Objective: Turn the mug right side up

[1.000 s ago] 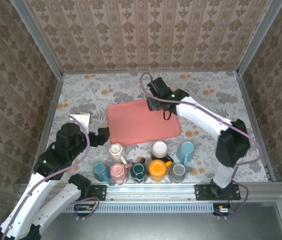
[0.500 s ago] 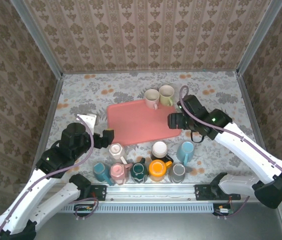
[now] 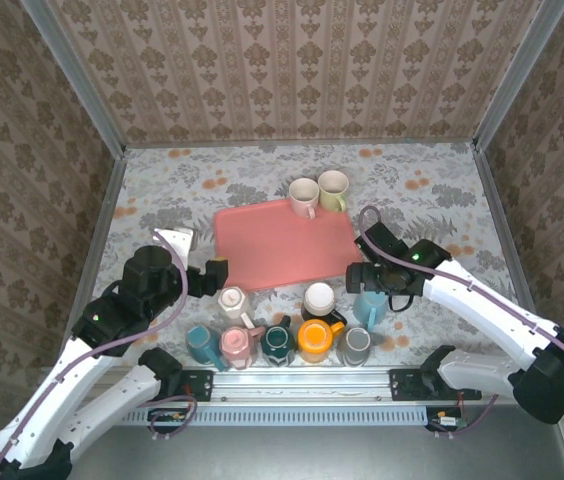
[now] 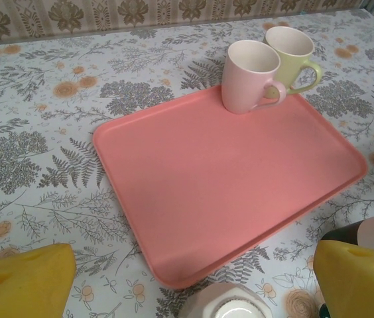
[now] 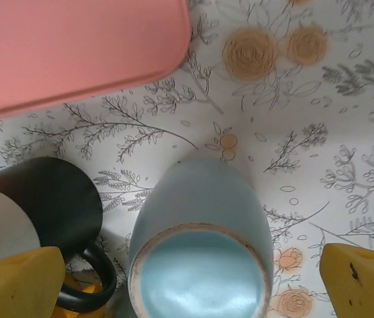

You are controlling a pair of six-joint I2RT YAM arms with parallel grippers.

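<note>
My right gripper [image 5: 190,281] hangs spread over the glossy blue mug [image 5: 200,225], base up, beside the pink tray [image 5: 74,46]. My left gripper [image 4: 188,281] gapes empty.

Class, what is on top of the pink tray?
An upright pink mug stands at the far edge of the tray. A pale green mug is beside it; its base is partly covered, so whether it is on the tray is unclear.

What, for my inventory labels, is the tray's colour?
Salmon pink; the tray is clearest in left wrist view.
</note>
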